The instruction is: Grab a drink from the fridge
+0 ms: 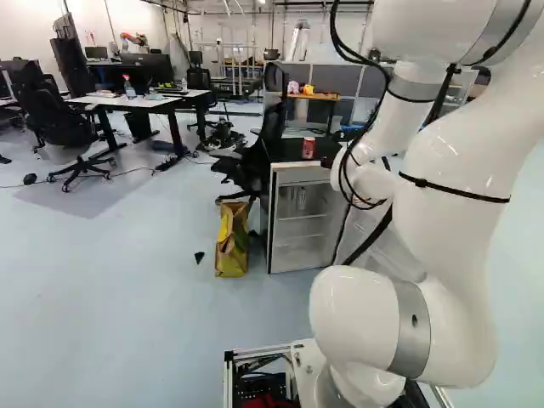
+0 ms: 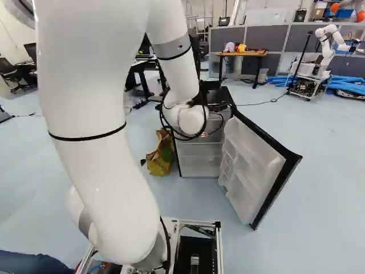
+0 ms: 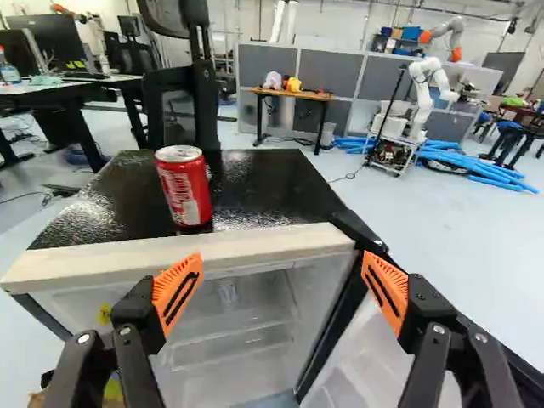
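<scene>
**On the fridge top: red can upright, claw wide and holding nothing.**

Fridge (image 1: 270, 204): black top, pale front edge, door (image 2: 256, 165) swung well open to the right of the body in the right base view. Clear bins line the door's inner side. Shelves show in the body; one small clear item (image 3: 228, 293) sits inside, kind cannot be told.

Can (image 3: 183, 187): stands near the front edge of the top, apart from both fingers.

Claw (image 2: 218, 107): mostly behind the arm in the base views. Wrist view gives the reading: claw (image 3: 282, 257) spread wide, orange pads (image 3: 177, 293) facing each other across a gap. Front edge of the fridge top lies ahead; can is ahead too, nearer the line of one finger than the middle.

Surroundings: yellow bag (image 1: 231, 244) upright on the floor (image 1: 110, 314), just beside the fridge in the left base view. Black chair (image 1: 255, 153) behind the fridge. White desk (image 1: 140, 101) farther off, spray bottle (image 1: 128, 87) on it. Wooden table (image 2: 242, 53) near the grey partitions (image 2: 276, 35). Another robot (image 2: 324, 51) on a cart, blue tubes (image 2: 347, 84) near it.
</scene>
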You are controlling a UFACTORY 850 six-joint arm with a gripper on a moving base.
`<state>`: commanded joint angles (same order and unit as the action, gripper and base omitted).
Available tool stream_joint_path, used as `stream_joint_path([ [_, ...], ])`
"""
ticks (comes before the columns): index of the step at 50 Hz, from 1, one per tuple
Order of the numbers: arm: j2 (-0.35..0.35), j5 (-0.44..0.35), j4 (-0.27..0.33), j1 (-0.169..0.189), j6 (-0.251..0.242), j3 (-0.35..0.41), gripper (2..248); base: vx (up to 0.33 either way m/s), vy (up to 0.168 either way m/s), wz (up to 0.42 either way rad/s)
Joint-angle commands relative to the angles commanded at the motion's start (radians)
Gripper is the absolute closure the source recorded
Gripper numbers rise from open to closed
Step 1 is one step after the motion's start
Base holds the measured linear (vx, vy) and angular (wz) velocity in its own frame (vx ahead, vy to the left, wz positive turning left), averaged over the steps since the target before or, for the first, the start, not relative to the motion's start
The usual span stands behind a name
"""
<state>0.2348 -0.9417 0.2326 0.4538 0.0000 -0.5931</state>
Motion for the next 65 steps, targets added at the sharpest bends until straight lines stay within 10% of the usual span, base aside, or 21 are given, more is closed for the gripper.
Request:
stream_joint_path([
  [65,-0.047,0.346,-0.21,0.184,0.0,-0.115,3,0.0,0.0,0.0],
])
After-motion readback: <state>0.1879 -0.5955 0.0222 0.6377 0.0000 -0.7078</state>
